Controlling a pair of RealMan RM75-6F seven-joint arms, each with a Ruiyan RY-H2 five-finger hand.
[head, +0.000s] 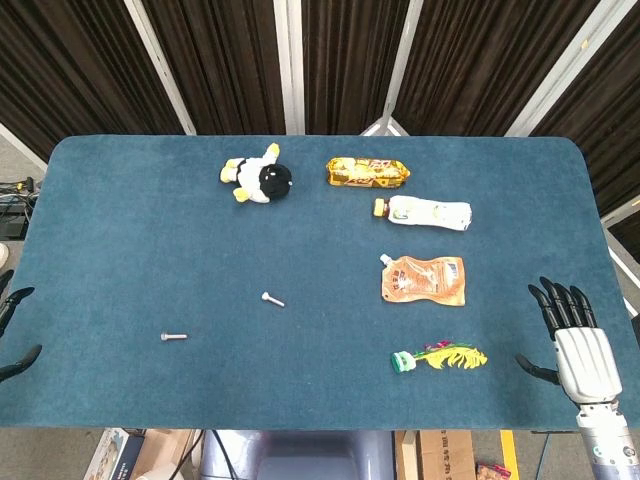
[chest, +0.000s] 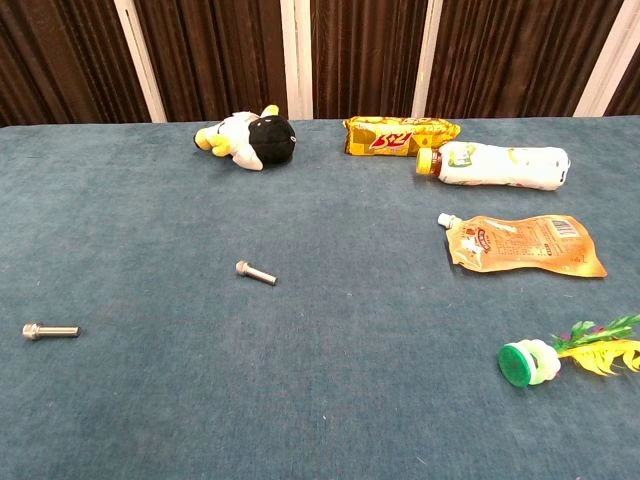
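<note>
Dark pleated curtains with pale uprights hang behind a table (head: 120, 240) covered in blue felt. At the lower right of the head view the right hand (head: 578, 345) hovers above the table near its edge, fingers apart and holding nothing. Nearest to it, just to its left, lies a shuttlecock (head: 440, 357) with a green cap and yellow feathers, flat on the felt and untouched. Above that sits an orange spout pouch (head: 424, 280), then a white bottle (head: 430, 213) on its side, then a yellow snack packet (head: 367, 172); all lie flat, apart from each other. At the far left edge only dark fingertips of the left hand (head: 12, 335) show, apparently spread and empty. Nearest to it is a bolt (head: 173, 337); a second bolt (head: 272, 299) lies mid-table, and a plush toy (head: 257, 177) rests at upper centre. Nothing lies between either hand and its nearest thing.
</note>
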